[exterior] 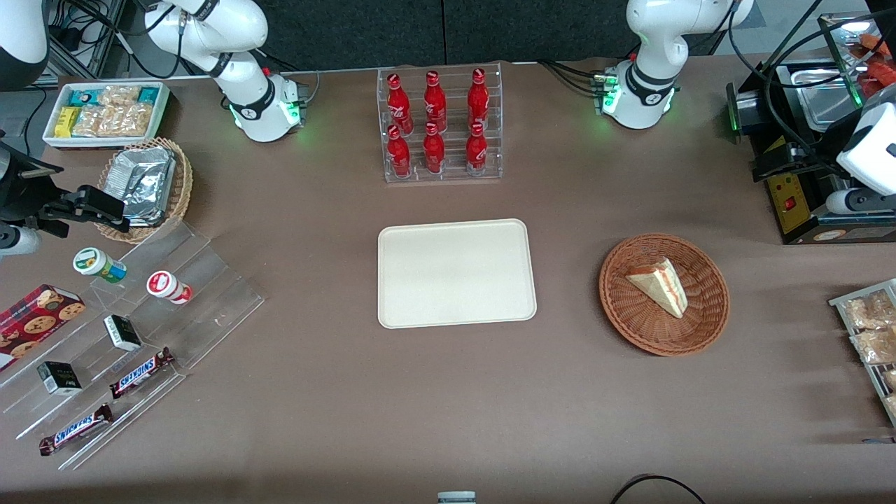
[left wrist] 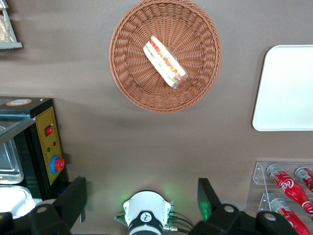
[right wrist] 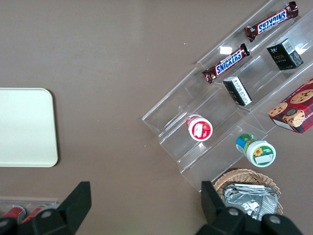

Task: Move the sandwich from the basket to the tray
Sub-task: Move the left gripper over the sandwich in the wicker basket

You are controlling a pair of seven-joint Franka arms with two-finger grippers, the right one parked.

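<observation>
The sandwich (exterior: 661,285) (left wrist: 165,61), a pale bread wedge with red and green filling, lies in the round reddish-brown wicker basket (exterior: 644,329) (left wrist: 132,83). The cream-white tray (exterior: 455,273) (left wrist: 286,88) lies flat at the table's middle, beside the basket, with nothing on it. My left gripper (left wrist: 141,198) hangs high above the table, farther from the front camera than the basket and near the working arm's base. Its dark fingers (left wrist: 73,200) stand wide apart, open, with nothing between them. The arm's white wrist (exterior: 871,150) shows at the working arm's end.
A clear rack of red bottles (exterior: 439,126) stands farther from the front camera than the tray. A black machine (exterior: 798,189) (left wrist: 44,142) and a rack of snack packets (exterior: 871,329) sit at the working arm's end. A stepped clear stand (exterior: 140,315), foil-packet basket (exterior: 147,185) and white box (exterior: 105,112) lie toward the parked arm's end.
</observation>
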